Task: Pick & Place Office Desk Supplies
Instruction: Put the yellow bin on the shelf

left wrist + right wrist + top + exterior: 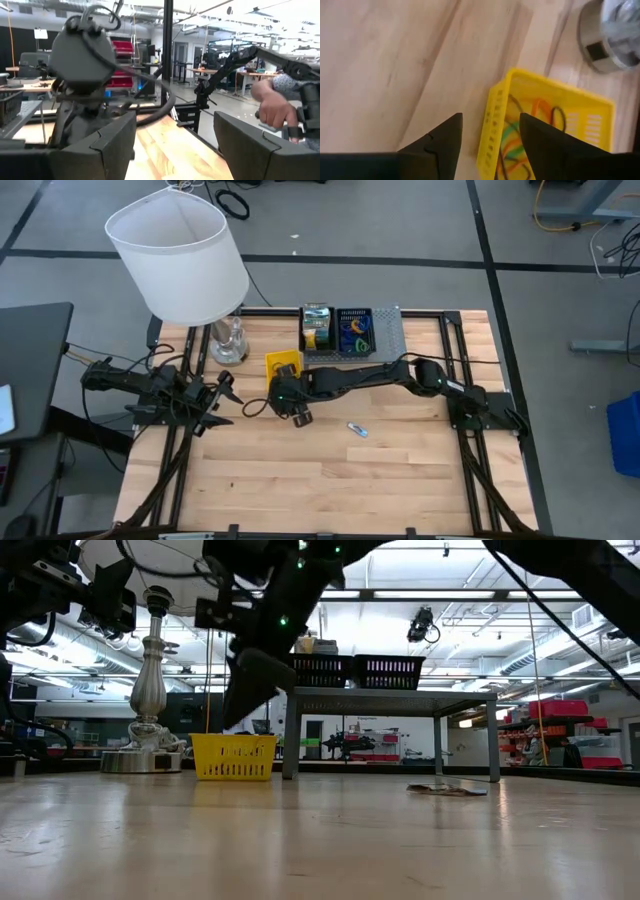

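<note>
Below, slatted yellow plastic basket (546, 131), looped rubber bands (512, 142).

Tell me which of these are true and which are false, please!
1. The yellow basket has rubber bands in it. True.
2. The right tool is squeezing a rubber band. False: its fingers are open and hold nothing, above the edge of the basket.
3. The lamp has a white shade. True.
4. The yellow basket sits on the gray rack. False: it sits on the wooden table, in front of the rack.
5. The left tool is over the yellow basket. False: it waits near the table's left edge.
</note>
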You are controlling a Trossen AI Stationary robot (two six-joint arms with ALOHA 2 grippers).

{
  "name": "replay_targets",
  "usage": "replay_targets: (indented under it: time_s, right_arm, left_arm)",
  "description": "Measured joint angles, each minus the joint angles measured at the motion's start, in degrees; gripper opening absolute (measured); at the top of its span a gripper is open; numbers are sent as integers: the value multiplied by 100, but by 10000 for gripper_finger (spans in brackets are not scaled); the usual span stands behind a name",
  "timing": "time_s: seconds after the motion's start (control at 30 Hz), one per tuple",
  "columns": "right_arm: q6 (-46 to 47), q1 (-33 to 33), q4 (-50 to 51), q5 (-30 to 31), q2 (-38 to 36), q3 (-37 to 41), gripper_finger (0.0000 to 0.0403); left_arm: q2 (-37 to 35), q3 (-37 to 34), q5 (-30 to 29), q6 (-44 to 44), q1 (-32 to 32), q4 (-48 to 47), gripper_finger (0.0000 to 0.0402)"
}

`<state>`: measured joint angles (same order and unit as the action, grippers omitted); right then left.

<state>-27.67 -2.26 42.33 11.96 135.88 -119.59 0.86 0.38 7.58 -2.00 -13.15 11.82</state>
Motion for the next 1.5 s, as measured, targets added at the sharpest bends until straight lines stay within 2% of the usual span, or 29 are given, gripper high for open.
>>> replay_targets:
  time_s: [0.7, 0.9, 1.13, 1.27, 1.5]
  right_arm:
    - [-39, 247, 110, -189, 271, 4, 198]
    - [-70, 247, 118, -165, 303, -2, 140]
    - [-44, 191, 257, -154, 303, -2, 17]
    - [71, 51, 494, -230, 298, -2, 12]
    - [788, -414, 1100, -364, 225, -13, 8]
  left_arm:
    - [-2, -2, -1, -1, -1, 19, 268]
    - [-2, -2, -1, -2, -2, 21, 268]
    - [-2, -2, -1, -2, 0, 21, 268]
    - [-2, 1, -3, -1, 0, 21, 268]
    - [-2, 1, -1, 0, 0, 21, 268]
